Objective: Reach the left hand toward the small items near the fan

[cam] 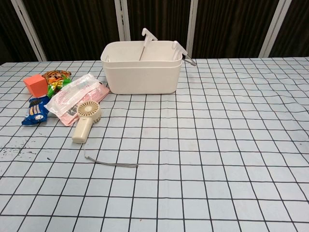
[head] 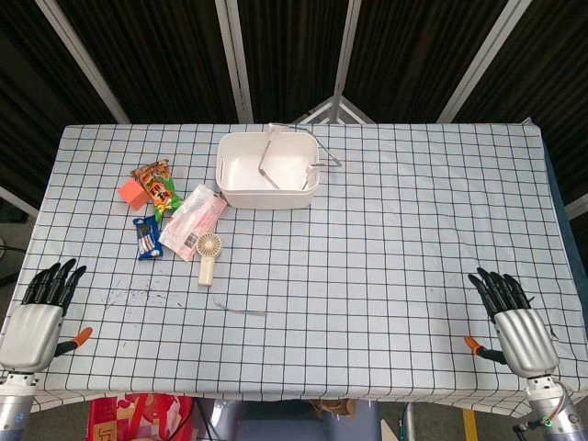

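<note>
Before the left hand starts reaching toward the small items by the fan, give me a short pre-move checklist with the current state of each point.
1. Left hand holds nothing, fingers straight: ok.
2. Right hand lies at the near right edge, away from the items: ok.
3. Targets in view: fan, pink packet, blue packet, orange block, snack bag: ok.
4. Path from the left hand to the items shows only bare tablecloth: ok.
5. The fan's cord trails toward the near side, right of the direct path: ok.
6. White basket stands behind the items, apart from the path: ok.
</note>
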Robot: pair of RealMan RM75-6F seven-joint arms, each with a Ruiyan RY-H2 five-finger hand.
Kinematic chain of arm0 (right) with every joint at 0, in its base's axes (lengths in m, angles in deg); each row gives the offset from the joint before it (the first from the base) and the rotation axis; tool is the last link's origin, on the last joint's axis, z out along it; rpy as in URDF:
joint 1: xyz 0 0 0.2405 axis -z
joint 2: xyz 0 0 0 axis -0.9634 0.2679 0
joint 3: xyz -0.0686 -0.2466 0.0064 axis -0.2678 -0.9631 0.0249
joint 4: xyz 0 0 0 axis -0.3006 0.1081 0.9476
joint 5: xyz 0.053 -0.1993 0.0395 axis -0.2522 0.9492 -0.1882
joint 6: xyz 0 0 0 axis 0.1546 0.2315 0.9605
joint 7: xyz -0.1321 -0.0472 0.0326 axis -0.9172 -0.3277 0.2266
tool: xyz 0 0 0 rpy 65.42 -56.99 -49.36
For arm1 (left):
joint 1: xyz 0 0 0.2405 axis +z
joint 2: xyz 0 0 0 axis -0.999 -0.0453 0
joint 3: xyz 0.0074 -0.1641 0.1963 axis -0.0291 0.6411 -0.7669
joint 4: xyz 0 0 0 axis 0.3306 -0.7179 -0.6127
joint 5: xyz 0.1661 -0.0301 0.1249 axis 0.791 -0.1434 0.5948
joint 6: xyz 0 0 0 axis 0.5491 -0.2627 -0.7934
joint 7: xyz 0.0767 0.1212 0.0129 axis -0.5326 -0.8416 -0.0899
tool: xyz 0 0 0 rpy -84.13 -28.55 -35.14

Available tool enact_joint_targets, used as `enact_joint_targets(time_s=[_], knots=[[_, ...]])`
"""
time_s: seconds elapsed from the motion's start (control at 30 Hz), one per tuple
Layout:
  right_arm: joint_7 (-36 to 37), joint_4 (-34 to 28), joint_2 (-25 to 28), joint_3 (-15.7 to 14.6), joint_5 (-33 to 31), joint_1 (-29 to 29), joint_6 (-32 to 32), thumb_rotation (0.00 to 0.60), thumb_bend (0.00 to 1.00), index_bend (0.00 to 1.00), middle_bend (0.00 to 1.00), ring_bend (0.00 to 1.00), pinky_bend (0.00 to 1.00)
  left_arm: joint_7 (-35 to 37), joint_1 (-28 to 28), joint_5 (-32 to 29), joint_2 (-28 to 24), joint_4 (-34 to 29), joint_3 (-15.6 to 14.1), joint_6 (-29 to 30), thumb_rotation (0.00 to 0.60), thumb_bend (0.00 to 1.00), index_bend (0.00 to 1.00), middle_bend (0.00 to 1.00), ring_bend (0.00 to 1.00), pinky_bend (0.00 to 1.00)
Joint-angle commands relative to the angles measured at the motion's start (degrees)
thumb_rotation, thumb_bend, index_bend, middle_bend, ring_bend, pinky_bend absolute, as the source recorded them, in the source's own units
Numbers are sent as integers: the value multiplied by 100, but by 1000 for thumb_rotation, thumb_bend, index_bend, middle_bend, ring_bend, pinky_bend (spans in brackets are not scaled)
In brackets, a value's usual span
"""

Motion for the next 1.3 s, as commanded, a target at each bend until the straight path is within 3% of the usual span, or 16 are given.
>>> enact_joint_targets(time_s=[0.03,0.4,0.47,0.53,0.6,0.73,0.83,1.0,1.3], knots=[[10,-2,6,3,-17,5,0,600,207,0,0,0,44,-4,-2,-9,4,4,4,-3,600,103,0,0,0,79],[13,-27,26,-10,16,23,35,600,207,0,0,0,44,-30,-2,-59,-30,-60,-21,-68,600,104,0,8,15,96],[-2,-37,22,-12,20,21,30,600,207,0,0,0,44,-61,-29,-118,-68,-135,-25,-162,600,130,0,104,117,217],[-7,-41,22,-11,10,23,26,600,207,0,0,0,44,-189,-100,-185,-109,-242,16,-279,600,246,0,391,384,517],[-3,-46,26,-7,-4,24,21,600,207,0,0,0,43,-347,-201,-254,-119,-352,71,-427,600,370,0,628,597,711],[-5,-50,20,-6,-8,8,-12,600,208,0,0,0,43,-741,-544,-681,-70,-705,235,-1050,600,560,0,843,793,843],[5,-44,11,-1,-8,-6,-31,600,207,0,0,0,43,-1179,-916,-1229,120,-869,461,-1618,600,641,0,903,855,884],[43,-31,9,5,-27,-20,-58,600,207,0,0,0,44,-1966,-1419,-2045,549,-952,713,-2192,600,670,4,931,877,902],[142,-20,16,12,-35,-36,-77,600,208,0,0,0,43,-3260,-2098,-3294,1559,-605,971,-2314,600,674,24,931,879,903]])
